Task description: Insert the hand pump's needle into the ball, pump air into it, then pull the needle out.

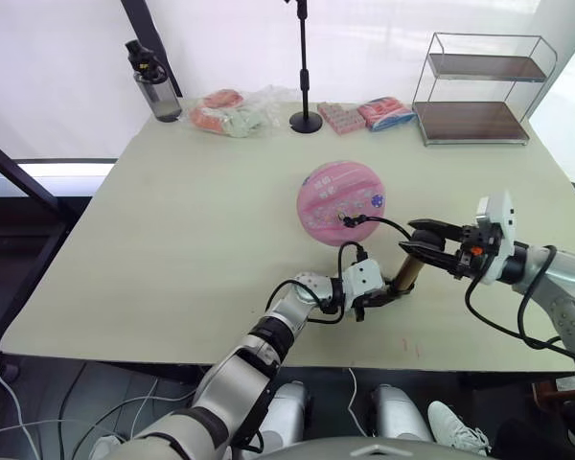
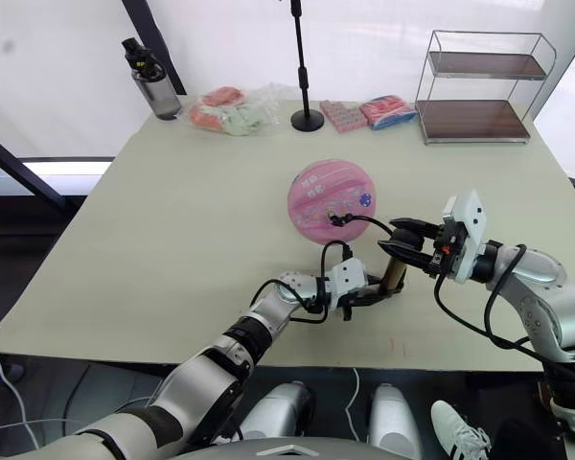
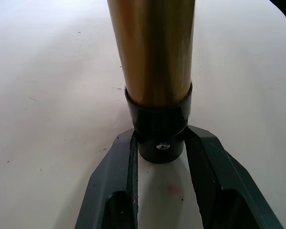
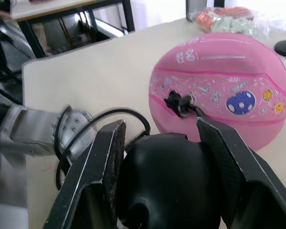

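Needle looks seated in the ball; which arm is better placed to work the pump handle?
Right. The right gripper already straddles the handle, while the left gripper clamps the pump base, steadying it.

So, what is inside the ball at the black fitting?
The black fitting at the hose end sits against the ball. The needle itself is hidden, so its depth inside the ball cannot be seen.
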